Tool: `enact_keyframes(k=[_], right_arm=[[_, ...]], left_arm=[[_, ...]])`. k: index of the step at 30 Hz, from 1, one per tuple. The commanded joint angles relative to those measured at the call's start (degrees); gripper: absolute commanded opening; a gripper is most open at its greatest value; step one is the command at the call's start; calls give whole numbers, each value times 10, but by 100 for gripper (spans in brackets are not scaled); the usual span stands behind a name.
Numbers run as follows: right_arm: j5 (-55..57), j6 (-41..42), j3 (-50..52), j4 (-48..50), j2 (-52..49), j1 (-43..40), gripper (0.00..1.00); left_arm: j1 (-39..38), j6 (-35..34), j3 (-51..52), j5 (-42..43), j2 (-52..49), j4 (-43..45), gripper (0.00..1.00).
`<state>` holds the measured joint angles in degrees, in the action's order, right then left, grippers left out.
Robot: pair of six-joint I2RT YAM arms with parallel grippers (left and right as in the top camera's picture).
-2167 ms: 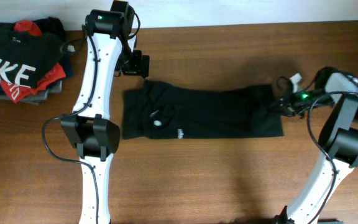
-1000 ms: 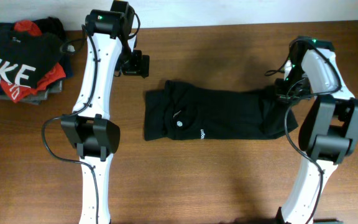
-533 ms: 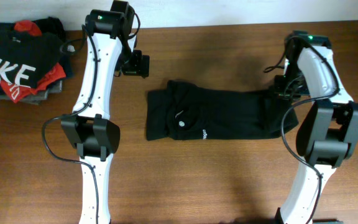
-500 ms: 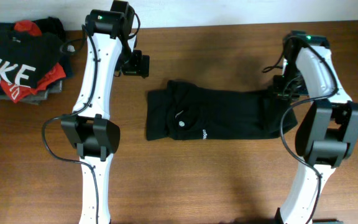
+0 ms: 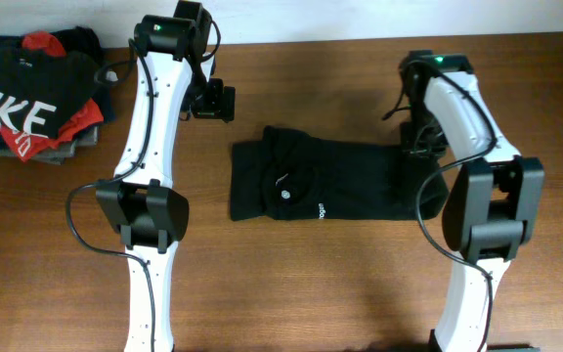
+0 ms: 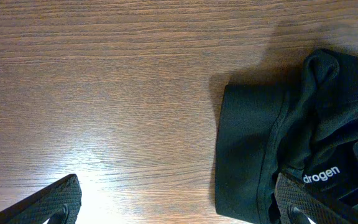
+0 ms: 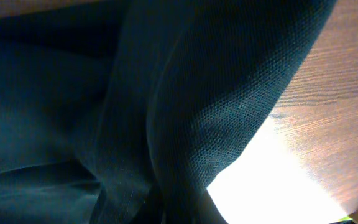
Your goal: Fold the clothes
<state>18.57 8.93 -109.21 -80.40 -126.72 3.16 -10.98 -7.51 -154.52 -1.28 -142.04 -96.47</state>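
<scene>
right gripper pinches t-shirt right edge.

Overhead: straight down on brown wooden table. Left wrist: downward, close above table. Right wrist: pressed against thin black T-shirt, shared by all views.

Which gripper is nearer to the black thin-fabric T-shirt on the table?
Right. The right gripper is shut on the black T-shirt at its right end; the left gripper hangs open beyond its left end, apart.
</scene>
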Motion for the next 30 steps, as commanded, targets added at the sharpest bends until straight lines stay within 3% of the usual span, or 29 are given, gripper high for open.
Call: enact_keyframes(k=[1,10,12,15,30], right_arm=[[35,15,2,-2,17,32,4],[40,43,46,7,17,84,6],[40,51,55,12,17,97,11],[29,58,61,17,17,115,29],[24,126,31,-10,46,143,33]], left_arm=[[-1,-1,-2,5,0,-2,99],[-1,-1,-2,5,0,-2,99],[-1,-1,-2,5,0,-2,99],[-1,-1,-2,5,0,-2,99],[-1,-1,-2,5,0,-2,99]])
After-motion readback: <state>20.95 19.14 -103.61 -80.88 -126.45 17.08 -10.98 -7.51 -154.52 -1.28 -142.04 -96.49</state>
